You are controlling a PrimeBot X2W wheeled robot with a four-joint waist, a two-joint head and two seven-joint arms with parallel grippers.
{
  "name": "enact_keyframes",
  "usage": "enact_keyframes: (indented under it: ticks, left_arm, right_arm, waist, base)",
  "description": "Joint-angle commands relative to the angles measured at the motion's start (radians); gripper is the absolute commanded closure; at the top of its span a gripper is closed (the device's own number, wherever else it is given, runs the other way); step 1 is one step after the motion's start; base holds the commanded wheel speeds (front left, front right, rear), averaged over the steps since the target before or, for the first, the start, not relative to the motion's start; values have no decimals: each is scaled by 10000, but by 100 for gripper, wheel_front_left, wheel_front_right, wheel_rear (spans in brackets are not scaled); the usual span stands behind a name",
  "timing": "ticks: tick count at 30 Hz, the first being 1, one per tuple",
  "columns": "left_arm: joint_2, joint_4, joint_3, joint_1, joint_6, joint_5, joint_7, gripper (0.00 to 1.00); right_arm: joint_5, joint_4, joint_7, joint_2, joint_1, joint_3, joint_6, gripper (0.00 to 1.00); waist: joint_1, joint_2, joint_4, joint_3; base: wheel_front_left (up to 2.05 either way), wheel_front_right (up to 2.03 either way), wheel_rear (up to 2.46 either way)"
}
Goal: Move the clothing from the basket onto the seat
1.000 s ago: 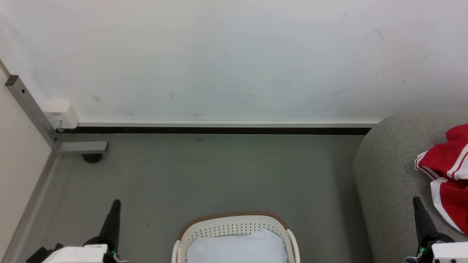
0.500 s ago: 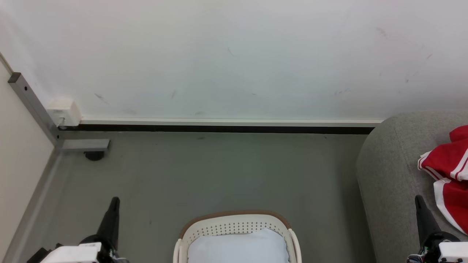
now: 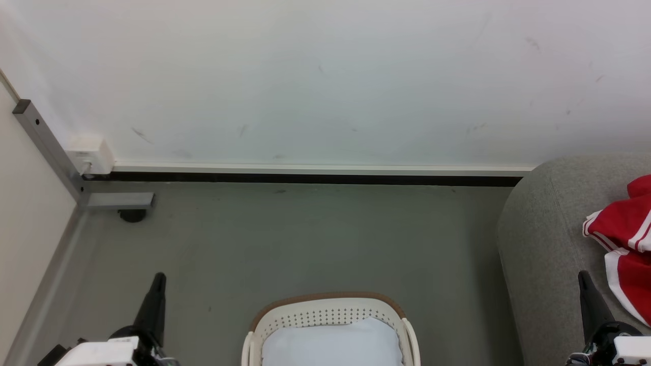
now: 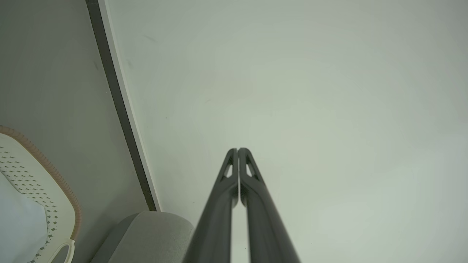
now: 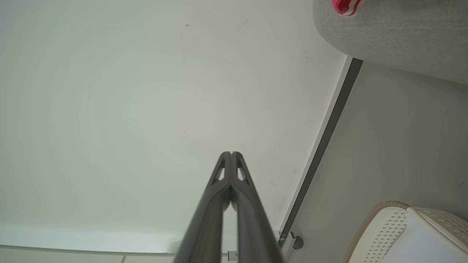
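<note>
Your left tool [image 3: 159, 278] and right tool [image 3: 583, 275]: closed, empty; risk: the right may snag clothing [image 3: 623, 236] near the sofa [image 3: 544, 244] arm.

Basket [image 3: 328, 311] on floor [image 3: 305, 239], seat [image 3: 544, 244] right, clothing [image 3: 623, 239] on seat.

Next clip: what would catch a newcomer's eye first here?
The bright-red clothing with white stripes, lying on the grey sofa at the head view's right edge. Next, the cream basket at bottom centre, standing on the floor with a pale lining inside. The left gripper and right gripper point up from the lower corners, shut and empty.
</note>
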Motion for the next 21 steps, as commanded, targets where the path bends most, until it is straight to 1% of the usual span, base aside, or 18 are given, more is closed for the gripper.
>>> enact_keyframes:
  ticks: [1, 21]
  left_arm:
    - [18, -31, 35, -95, -35, -128, 42, 100]
    - [18, -30, 31, -94, -35, -130, 40, 100]
  right_arm:
    - [18, -44, 30, -4, -133, -38, -21, 100]
    - [12, -44, 33, -1, -133, -41, -21, 100]
  waist:
    - [0, -1, -1, 0]
    - [0, -1, -1, 0]
  base:
    - [0, 0, 0]
    - [0, 0, 0]
